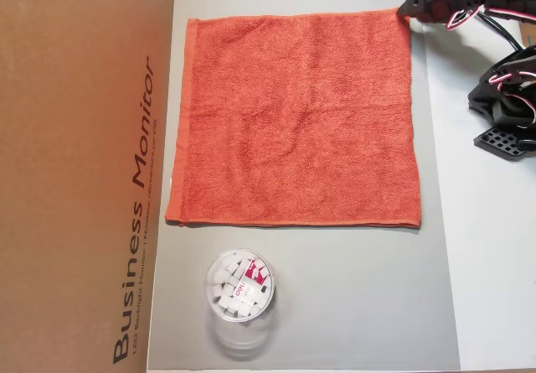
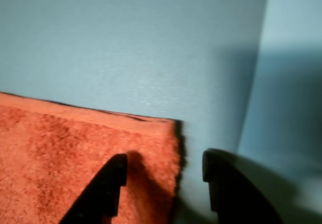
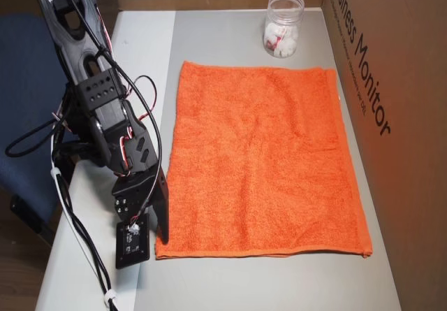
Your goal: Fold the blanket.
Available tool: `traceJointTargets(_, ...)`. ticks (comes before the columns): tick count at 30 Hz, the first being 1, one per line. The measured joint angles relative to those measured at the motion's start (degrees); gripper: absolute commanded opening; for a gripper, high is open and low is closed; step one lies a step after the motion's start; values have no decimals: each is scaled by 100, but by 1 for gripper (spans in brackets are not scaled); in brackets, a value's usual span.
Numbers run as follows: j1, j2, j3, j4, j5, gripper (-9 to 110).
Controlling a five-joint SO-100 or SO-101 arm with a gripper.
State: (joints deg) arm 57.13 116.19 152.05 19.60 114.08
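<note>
The bench (image 3: pixel 279 283) carries a cardboard box (image 1: pixel 75 172) along one side. The blanket (image 1: pixel 297 117) lies flat and folded in half on the grey mat (image 1: pixel 352 297), beside the box. A clear jar (image 1: pixel 239 287) stands just past one blanket edge. The end effector (image 2: pixel 163 168) is spread open, straddling a blanket corner, one finger (image 2: pixel 108 183) over the cloth.

The blanket (image 1: pixel 295 120) under my claw is an orange-red terry towel, roughly square, with fuzzy pile and flat hemmed edge bands. It lies flat and folded in half, one corner (image 2: pixel 168 131) between my fingertips.
</note>
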Motion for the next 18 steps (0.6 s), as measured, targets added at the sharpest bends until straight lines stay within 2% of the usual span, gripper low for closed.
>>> traceJointTargets(5, 9, -9, 149, -483, 0, 15)
traceJointTargets(18, -387, -18, 272, -501, 369, 15)
